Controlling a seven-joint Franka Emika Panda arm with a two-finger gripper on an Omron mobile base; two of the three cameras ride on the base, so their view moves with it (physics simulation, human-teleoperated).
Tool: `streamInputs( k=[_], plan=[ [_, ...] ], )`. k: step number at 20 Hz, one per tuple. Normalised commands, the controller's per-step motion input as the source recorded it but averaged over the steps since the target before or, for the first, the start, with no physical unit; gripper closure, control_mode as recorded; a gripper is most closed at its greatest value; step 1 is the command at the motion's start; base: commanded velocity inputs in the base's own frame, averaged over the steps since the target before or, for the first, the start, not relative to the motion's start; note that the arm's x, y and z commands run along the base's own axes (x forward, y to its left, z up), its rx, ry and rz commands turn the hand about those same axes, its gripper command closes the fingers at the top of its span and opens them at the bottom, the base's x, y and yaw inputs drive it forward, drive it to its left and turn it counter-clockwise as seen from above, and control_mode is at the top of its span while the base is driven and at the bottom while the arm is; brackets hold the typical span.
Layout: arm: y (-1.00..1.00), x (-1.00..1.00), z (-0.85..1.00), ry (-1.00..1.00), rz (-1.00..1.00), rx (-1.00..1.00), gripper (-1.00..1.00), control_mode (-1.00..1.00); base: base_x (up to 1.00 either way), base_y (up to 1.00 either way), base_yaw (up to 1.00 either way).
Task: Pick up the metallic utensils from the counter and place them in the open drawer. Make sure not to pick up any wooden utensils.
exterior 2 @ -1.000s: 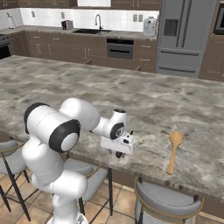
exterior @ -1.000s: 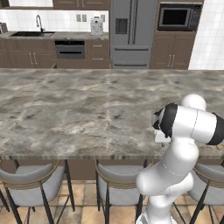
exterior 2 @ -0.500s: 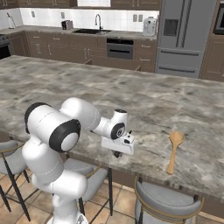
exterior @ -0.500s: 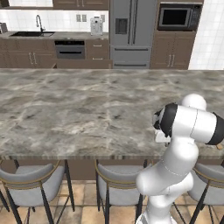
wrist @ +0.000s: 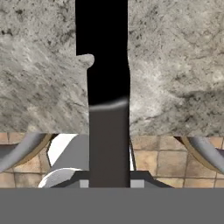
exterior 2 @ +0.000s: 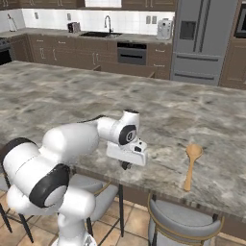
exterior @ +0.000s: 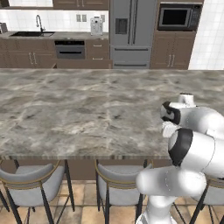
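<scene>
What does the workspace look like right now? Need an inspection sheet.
Surface: grey-brown marbled stone island counter, thick edge, stools beneath.
Job's things: slim black knife with a dark grey-brown handle lies across the counter's near edge, running between the fingertips in the hand view. Fork and drawer: nothing seen.
Clutter: light tan wooden spoon lies flat on the counter, apart from the tool.
Grippers: tool low at the counter's near edge, jaws closed on the knife.
Cables: nothing seen.
Surroundings: steel fridge, sink tap, dark brown cabinets, tiled floor.
</scene>
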Motion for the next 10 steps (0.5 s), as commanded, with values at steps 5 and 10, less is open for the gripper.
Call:
streamInputs(
  k=[5, 10],
  plan=[
    [0.14, -0.75, 1.0, -0.02, 0.0, 0.0, 1.0, -1.0, 0.0, 0.0, 0.0],
    [0.2, -0.59, 1.0, 0.0, -0.01, 0.0, 1.0, -1.0, 0.0, 0.0, 0.0]
  ],
)
